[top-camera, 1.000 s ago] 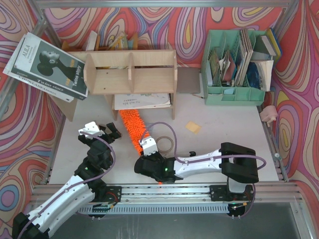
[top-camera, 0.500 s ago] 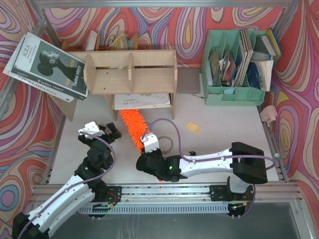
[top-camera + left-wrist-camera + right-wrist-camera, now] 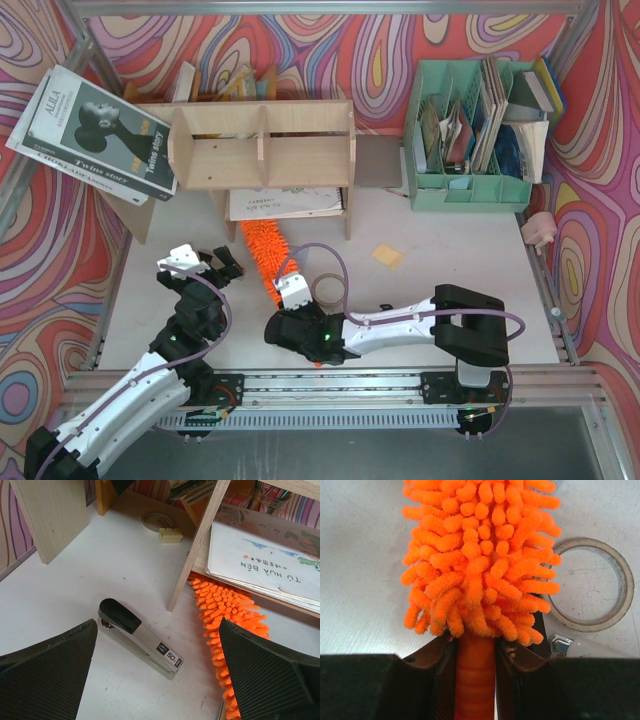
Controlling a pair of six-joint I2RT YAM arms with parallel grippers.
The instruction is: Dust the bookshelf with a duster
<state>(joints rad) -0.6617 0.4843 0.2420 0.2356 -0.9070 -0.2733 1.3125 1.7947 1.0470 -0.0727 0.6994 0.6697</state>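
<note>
Grip looks firm: my right fingers [image 3: 440, 680] pinch the handle of the long orange fluffy microfibre duster [image 3: 480, 555], which lies mid-frame on the white table [image 3: 450, 290]. I'd lift first, then sweep the light plywood bookshelf [image 3: 262, 140] at upper centre; my left fingers [image 3: 45, 665] gape empty.

Item 1: book [image 3: 95, 130], propped at the table's far left corner. Cover reads "ALIIA" and, apparently, "Twice story". Smaller print is illegible.

Item 2: booklet [image 3: 265, 560], lying on the bookshelf's lower shelf near the far edge. Heading reads roughly "TU HOA BEN", accents unclear.

Item 3: stapler [image 3: 137, 637], toward the left edge. Its label carries "50".
</note>
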